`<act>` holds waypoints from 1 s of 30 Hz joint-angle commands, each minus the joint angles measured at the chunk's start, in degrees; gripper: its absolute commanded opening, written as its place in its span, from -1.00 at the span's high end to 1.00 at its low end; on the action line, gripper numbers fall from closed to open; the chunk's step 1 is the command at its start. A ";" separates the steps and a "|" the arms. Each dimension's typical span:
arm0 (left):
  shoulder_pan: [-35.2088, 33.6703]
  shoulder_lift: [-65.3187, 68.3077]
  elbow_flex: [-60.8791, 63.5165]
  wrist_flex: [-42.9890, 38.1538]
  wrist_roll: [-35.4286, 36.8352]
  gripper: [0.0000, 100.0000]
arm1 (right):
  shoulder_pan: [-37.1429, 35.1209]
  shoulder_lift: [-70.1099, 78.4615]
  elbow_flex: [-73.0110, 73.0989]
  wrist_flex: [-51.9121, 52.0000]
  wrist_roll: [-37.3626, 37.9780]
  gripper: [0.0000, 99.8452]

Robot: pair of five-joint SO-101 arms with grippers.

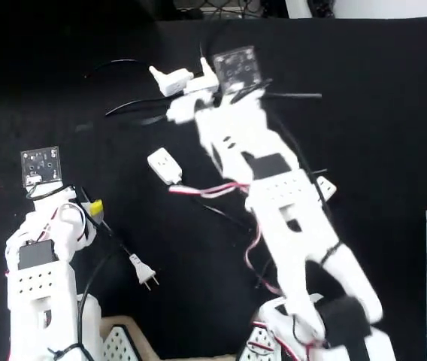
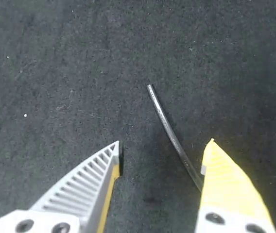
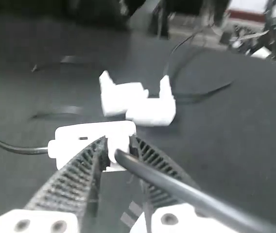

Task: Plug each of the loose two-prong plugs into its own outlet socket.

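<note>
Jaws on the left arm stand apart astride a thin black cable [image 2: 169, 131], left of the lone white socket [image 1: 165, 165]; beyond that socket the right jaws clamp a white corded plug [image 3: 92, 140], so insertion seems done, the plug sitting in a white outlet, next needing the right jaws to open and let it go.

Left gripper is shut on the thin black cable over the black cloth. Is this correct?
No. The left gripper is open, not shut: the left wrist view shows its jaws standing apart, with the thin black cable running between them over the black cloth.
</note>
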 commanded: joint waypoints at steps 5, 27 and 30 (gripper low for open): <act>-0.22 -0.88 -0.40 -1.14 0.35 0.47 | 5.80 15.87 -16.04 -3.96 -4.66 0.80; -0.22 -0.88 -0.31 -1.14 0.35 0.47 | 11.08 5.32 -30.64 65.58 -13.80 0.49; -0.22 -0.88 -0.31 -1.14 0.35 0.47 | 10.11 5.67 -27.91 64.88 -18.81 0.49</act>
